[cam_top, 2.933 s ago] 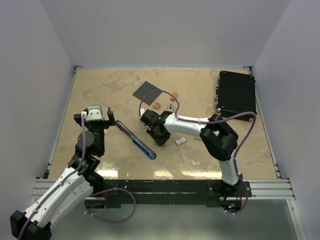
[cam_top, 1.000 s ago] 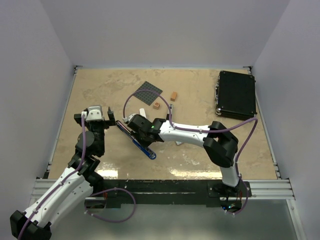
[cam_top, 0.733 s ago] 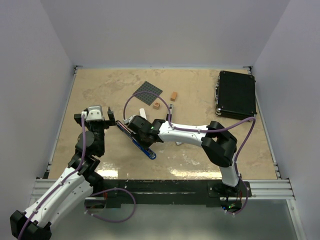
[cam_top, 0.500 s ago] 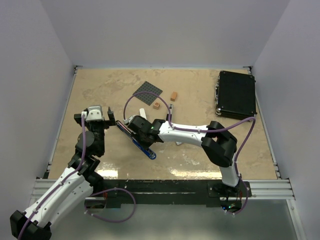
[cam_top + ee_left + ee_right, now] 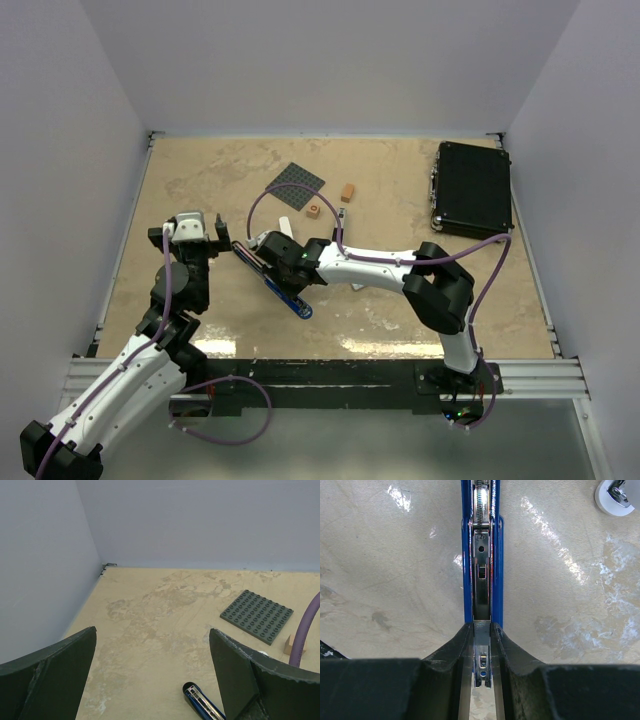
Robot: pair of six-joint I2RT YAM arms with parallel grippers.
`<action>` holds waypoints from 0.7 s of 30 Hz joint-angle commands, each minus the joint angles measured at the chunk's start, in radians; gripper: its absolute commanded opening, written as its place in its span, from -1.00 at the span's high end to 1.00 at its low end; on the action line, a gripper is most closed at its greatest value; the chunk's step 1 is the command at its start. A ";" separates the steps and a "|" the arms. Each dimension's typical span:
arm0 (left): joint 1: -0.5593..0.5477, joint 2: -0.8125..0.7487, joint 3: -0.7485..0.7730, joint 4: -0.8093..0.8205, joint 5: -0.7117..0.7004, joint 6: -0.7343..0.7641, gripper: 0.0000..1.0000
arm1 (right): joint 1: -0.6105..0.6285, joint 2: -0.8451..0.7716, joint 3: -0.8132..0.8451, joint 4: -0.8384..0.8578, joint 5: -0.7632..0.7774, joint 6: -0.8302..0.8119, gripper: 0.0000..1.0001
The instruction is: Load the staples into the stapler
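Right wrist view: my right claw is clenched on the staples, a narrow grey metal piece that sits between its two fingers.
Stapler: the stapler lies open on the table, straight ahead of the claw. Its blue channel with the spring runs away from the fingertips, in one line with the held piece.
Contact: the front end of the staples is at the mouth of the channel. Whether it is already inside, I cannot tell.
Left claw: the left claw is released, spread wide and with nothing in it. One end of the stapler shows just below it, nearer to one finger than to the other.
Done: I judge that the stapler is opened, and that the staples are picked up and lined up with the channel.
Left to do: I think the piece must slide fully forward into the channel, then the claw must let go and the stapler must be closed.
Risk: the fit looks narrow, so a small tilt of the claw could jam the piece against the blue wall.
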 commanded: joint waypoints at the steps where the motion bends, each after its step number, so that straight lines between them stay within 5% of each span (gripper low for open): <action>1: -0.006 -0.003 -0.006 0.047 0.005 -0.027 -0.99 | 0.000 -0.018 0.020 0.016 -0.006 -0.003 0.57; 21: -0.006 0.000 -0.005 0.049 0.011 -0.026 -0.99 | -0.003 0.008 -0.035 0.022 -0.027 -0.011 0.46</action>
